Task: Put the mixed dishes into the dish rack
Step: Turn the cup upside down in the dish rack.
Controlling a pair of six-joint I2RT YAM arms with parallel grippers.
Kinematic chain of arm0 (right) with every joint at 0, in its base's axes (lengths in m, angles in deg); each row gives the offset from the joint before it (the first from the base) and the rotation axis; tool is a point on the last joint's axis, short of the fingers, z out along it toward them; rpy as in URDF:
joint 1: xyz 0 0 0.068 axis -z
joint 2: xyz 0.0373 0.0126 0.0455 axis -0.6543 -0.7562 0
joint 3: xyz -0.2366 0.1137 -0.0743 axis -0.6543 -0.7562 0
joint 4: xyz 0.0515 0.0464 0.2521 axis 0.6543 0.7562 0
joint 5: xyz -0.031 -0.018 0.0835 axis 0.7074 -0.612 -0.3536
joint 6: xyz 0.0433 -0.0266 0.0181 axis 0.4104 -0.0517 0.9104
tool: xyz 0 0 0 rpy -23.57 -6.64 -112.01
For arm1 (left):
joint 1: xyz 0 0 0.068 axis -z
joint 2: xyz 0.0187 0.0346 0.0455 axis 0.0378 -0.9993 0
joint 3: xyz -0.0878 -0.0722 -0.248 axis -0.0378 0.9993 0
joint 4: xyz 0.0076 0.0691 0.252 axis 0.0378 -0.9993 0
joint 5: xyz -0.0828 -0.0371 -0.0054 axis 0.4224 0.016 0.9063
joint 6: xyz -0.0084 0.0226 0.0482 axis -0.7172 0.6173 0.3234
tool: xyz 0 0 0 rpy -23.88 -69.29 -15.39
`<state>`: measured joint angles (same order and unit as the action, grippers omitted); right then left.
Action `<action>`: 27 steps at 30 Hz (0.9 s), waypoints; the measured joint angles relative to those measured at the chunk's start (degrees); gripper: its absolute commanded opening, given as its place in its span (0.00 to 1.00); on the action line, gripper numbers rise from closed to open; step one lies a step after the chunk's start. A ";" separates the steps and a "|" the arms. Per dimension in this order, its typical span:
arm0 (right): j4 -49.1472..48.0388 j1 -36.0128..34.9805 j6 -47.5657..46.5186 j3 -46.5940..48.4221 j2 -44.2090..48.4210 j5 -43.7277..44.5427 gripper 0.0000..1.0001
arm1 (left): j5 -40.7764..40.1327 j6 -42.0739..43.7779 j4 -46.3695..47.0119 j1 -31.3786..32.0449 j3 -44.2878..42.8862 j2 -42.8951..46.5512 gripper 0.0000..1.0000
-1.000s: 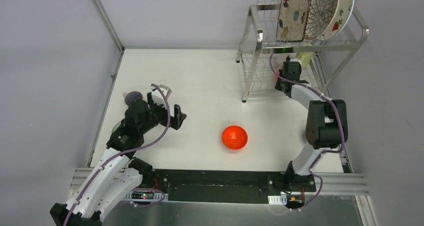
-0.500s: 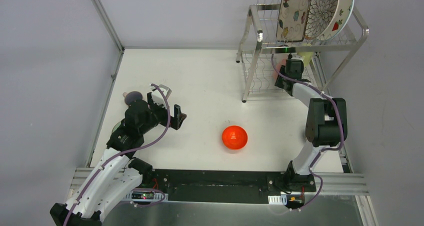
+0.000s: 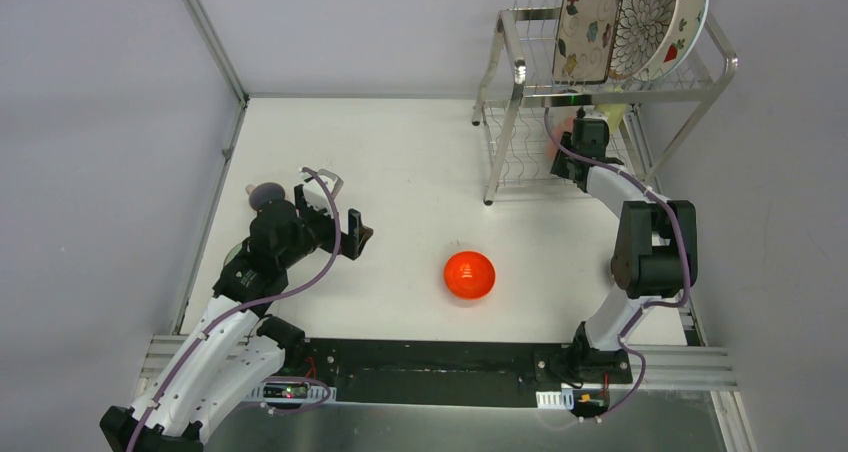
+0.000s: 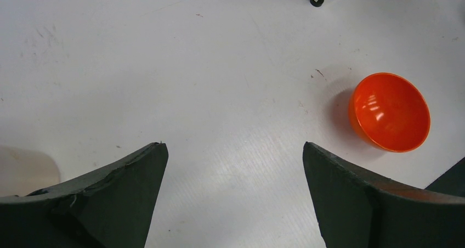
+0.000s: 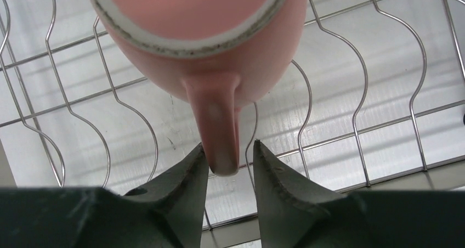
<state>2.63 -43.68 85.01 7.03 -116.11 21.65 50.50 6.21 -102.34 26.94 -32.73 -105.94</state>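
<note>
Pink cup [image 5: 219, 39] at rack's [image 3: 520, 72] lower shelf, handle between right tool's [image 5: 229, 149] fingers [image 5: 181, 187], grip unclear; left tool [image 4: 233, 144] spread wide, empty, above worktop [image 4: 192, 67].

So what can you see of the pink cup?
The pink cup looks like glazed ceramic, with a pale rough ring round its bottom, which faces the wrist camera. Its handle sticks out between the right gripper's fingertips; whether they squeeze it is unclear. Behind it lies the dish rack's wire lower shelf.

White table [image 3: 400, 172], bowl [image 3: 469, 275] and rack [image 3: 505, 142].
Orange bowl lies near the middle; the wire rack stands in the far right corner.
</note>
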 measured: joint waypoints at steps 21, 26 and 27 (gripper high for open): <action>-0.31 0.20 -3.76 1.53 -1.62 -3.13 0.12 | 0.02 0.00 -0.20 0.00 0.00 -0.37 0.99; -2.47 0.26 -4.68 1.75 -2.75 -4.31 0.12 | 0.02 0.00 -0.20 0.00 0.00 -0.39 0.99; -2.71 0.26 -5.05 2.12 -3.15 -4.42 0.12 | 0.02 0.00 -0.22 0.00 0.00 -0.44 0.99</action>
<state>-0.08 -43.41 79.96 9.15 -119.26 17.23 50.52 6.21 -102.56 26.94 -32.73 -106.38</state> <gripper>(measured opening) 0.196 0.992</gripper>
